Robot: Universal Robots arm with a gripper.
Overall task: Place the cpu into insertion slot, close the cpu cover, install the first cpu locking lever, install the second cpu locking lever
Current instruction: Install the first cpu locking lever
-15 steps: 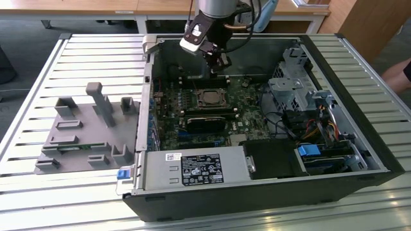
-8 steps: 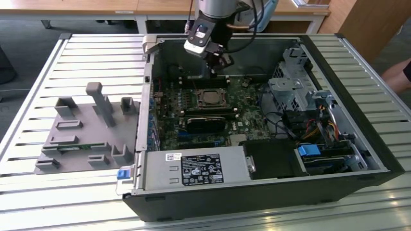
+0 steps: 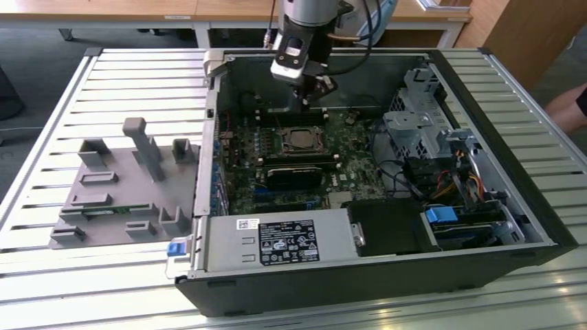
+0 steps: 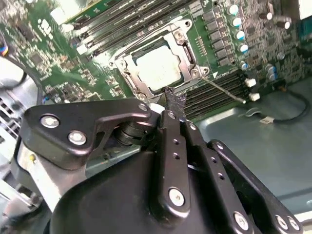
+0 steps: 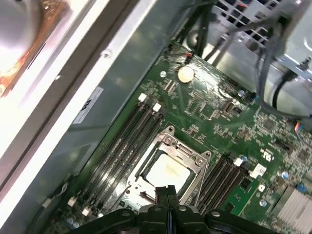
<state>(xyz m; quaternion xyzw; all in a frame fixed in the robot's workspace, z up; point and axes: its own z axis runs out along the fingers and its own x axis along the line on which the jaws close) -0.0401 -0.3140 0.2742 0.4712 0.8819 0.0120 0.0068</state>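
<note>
The gripper (image 4: 171,97) has its jaws pressed together with nothing between them, its tips above one edge of the insertion slot (image 3: 300,140); in that slot the cpu (image 4: 157,68) lies flat, face up, square with no long axis, its edges in line with the memory slots (image 5: 129,141); its face is pale silver-beige, framed by the cpu cover (image 4: 187,52) lying down over it; a thin wire lever (image 4: 225,91) juts from one corner along the slots; farther off a coin cell (image 5: 185,74), then the computer case wall (image 5: 97,97).
</note>
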